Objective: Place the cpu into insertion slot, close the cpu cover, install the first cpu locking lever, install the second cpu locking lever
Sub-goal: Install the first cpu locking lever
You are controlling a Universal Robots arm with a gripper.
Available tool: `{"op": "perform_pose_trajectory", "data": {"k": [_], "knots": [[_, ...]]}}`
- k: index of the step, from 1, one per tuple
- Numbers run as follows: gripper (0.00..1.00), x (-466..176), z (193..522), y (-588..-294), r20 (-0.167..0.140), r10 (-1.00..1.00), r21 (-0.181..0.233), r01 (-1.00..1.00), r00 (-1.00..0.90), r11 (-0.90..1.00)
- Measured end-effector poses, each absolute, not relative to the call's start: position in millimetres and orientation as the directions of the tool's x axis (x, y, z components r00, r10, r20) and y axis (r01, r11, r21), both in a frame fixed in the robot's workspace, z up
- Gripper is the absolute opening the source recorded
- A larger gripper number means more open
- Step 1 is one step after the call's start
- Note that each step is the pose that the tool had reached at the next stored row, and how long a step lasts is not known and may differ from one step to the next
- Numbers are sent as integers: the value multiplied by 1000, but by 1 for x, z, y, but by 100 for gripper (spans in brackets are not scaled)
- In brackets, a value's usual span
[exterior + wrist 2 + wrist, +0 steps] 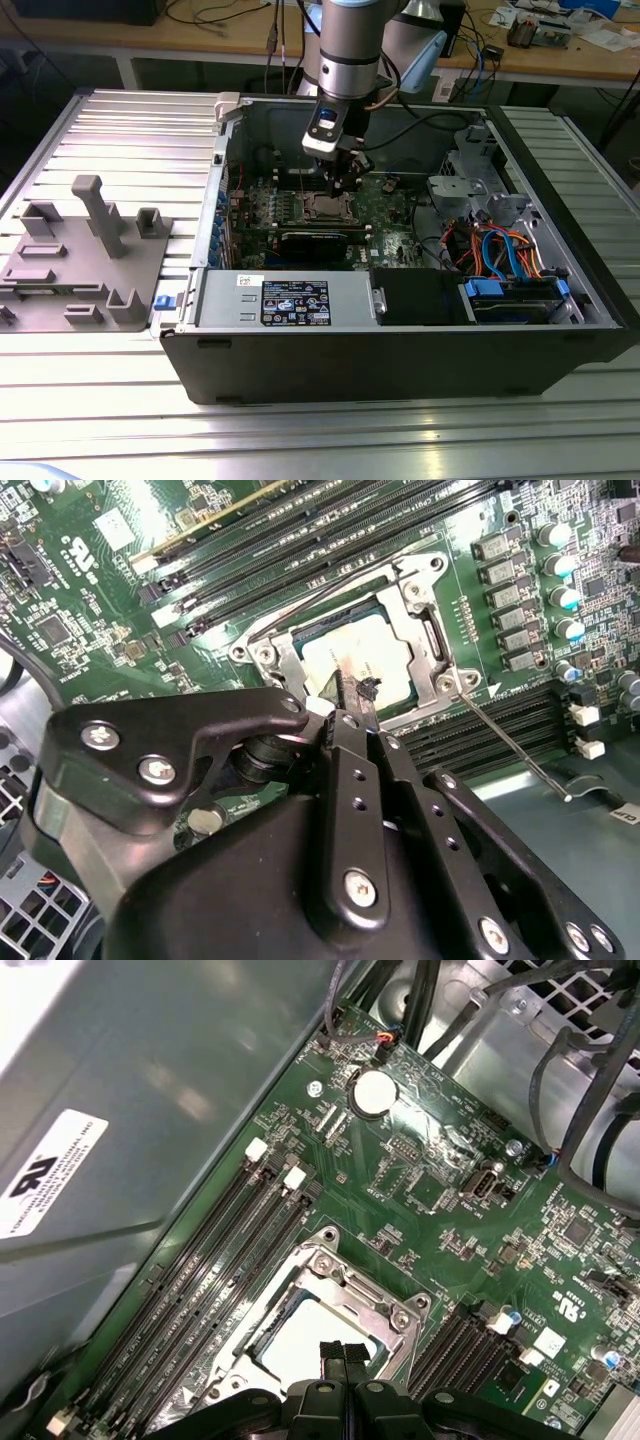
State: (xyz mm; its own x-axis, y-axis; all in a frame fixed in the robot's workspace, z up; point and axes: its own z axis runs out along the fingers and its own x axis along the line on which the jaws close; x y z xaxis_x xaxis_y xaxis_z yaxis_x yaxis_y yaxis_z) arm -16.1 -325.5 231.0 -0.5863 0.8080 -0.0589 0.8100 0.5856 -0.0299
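Green board, cpu (350,660) under tool (352,685)

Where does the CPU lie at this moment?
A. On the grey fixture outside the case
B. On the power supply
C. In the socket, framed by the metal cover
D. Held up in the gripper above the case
C: in the second wrist view the cpu lies in the insertion slot, framed by the cpu cover, with the gripper just above it.

Fingers (352,695): matte black, silver screw heads along the links. CPU (352,660), just beyond the fingers: pale silver-grey, a bright glare across its top. CPU cover (425,630), framing it: shiny silver. Circuit board (440,1230) around the fingers: green, speckled with small dark chips and pale print; long black slots (215,1260) ran in parallel stripes. Computer case (400,360): black outside, grey inside. Tabletop (120,130): ribbed silver.
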Motion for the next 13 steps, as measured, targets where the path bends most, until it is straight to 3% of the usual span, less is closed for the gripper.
{"op": "perform_pose_trajectory", "data": {"k": [13], "knots": [[11,-16,231,-325,-59,784,-30,786,-618,618]]}}
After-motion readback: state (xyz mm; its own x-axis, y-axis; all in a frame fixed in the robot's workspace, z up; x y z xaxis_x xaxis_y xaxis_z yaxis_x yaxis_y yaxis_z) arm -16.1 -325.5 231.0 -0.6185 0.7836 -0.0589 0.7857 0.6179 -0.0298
